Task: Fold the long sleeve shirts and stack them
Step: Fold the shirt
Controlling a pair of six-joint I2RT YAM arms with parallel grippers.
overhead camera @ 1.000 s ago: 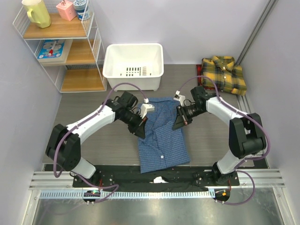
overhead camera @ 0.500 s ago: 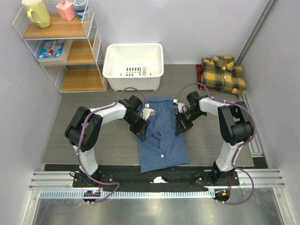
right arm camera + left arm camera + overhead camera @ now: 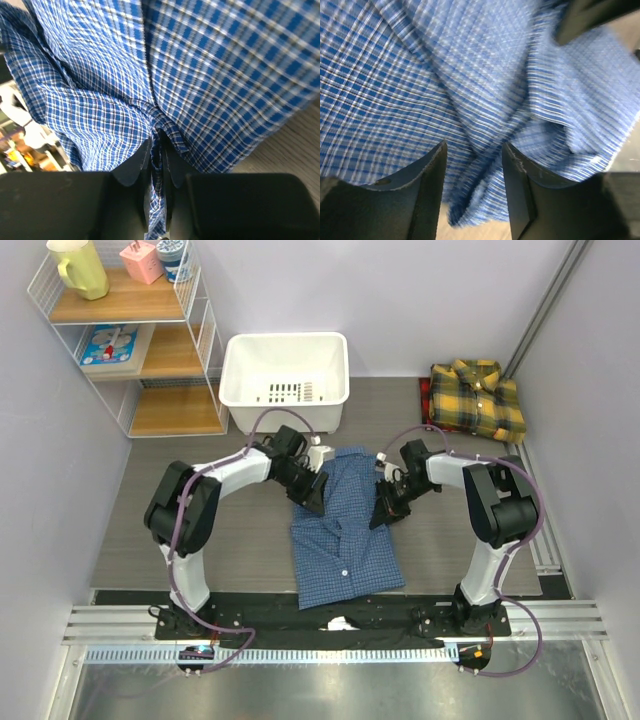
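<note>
Both grippers on the blue shirt [image 3: 345, 540], centre of bench [image 3: 240, 540], hem toward the near edge.
Left gripper [image 3: 314, 492] is at the shirt's left shoulder, fingers apart with a ridge of cloth lying between them. Right gripper [image 3: 384, 510] is at the right side, fingers pressed together on a pinch of blue check. The shirt's upper part lies mostly flat between the two, with a few creases. The plaid shirt [image 3: 478, 398] lies folded in the far right corner, well apart from both grippers.

The blue checked shirt [image 3: 470, 75] fills the view in creased folds. One fold runs between the left end effector's [image 3: 475, 146] parted fingers [image 3: 427, 192].
</note>
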